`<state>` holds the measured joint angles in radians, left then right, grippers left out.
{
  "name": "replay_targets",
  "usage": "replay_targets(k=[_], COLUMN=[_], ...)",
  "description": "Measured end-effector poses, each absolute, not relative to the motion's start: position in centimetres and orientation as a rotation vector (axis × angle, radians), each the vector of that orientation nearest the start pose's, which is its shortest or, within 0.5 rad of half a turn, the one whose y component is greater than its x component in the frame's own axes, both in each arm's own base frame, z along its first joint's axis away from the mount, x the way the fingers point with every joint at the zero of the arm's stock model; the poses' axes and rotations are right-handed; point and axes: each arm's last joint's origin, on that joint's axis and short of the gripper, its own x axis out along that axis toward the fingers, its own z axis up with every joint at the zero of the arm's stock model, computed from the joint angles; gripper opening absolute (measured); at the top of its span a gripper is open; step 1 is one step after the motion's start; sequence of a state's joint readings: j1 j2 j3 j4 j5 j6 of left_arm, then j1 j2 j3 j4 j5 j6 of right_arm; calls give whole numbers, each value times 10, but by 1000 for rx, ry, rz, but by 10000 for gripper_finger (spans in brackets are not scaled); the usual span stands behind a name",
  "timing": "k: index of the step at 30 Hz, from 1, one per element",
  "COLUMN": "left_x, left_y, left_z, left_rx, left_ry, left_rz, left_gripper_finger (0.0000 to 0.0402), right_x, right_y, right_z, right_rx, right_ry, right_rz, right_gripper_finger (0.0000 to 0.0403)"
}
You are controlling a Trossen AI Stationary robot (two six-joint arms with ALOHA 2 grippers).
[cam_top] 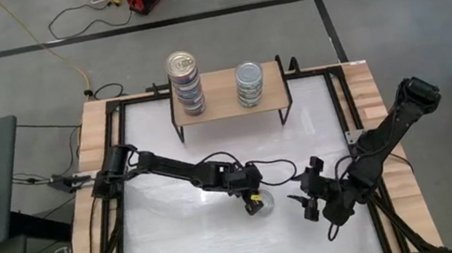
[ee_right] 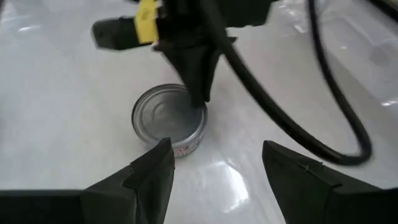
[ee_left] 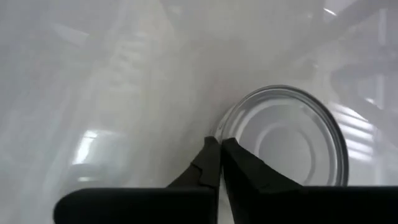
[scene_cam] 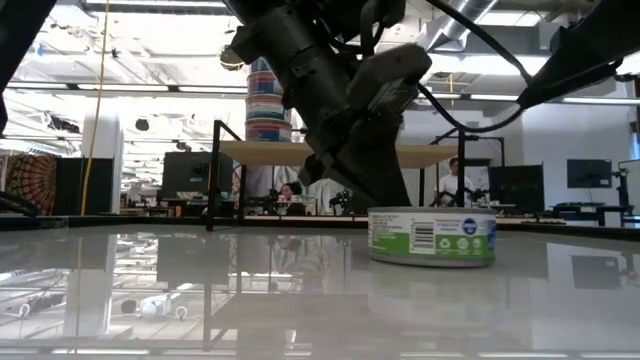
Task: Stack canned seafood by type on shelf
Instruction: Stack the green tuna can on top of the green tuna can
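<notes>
While two stacks already stand on the shelf (cam_top: 227, 105), one silver-lidded tin (ee_right: 170, 120) lies alone on the white surface (cam_top: 180, 241), toward its front edge and about midway along it. It looks stiff and compact, probably moderately heavy for its size, with a smooth lid and glossy label that may slip; the firmest hold would likely be across the side wall, beneath the raised rim. Its label shows green and blue panels with a barcode, but no wording can be read. The left hand (ee_right: 199, 93) is clenched, its tips pressed together at the lid's rim and grasping nothing. The right hand (ee_right: 214, 165) waits just beside the tin, fingers released, toward the surface's right edge.
</notes>
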<state>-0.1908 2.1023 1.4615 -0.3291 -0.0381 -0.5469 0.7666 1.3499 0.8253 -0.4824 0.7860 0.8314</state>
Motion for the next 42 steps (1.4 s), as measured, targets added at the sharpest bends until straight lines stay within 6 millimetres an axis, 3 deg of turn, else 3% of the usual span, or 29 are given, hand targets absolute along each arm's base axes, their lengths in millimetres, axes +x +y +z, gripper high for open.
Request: replay_targets(k=[7, 12, 20, 30, 37, 42], left_x=[432, 432, 433, 431, 421, 416], left_y=[-65, -54, -47, -50, -58, -61], left_z=[146, 144, 142, 142, 162, 176], left_rx=[-437, -437, -401, -374, -230, -162], left_ry=[1029, 1037, 1032, 1035, 995, 975], left_rz=[71, 50, 74, 94, 227, 262], left_gripper_finger=[1, 0, 0, 0, 3, 42], right_x=[204, 220, 246, 259, 254, 254], right_y=[172, 183, 185, 171, 169, 167], right_z=[216, 197, 176, 168, 182, 177], right_rx=[-86, -281, -435, -412, -244, -150], right_ry=[623, 627, 675, 729, 681, 686], right_rz=[-129, -58, -22, -97, -150, -225], right_gripper_finger=[270, 270, 270, 270, 270, 270])
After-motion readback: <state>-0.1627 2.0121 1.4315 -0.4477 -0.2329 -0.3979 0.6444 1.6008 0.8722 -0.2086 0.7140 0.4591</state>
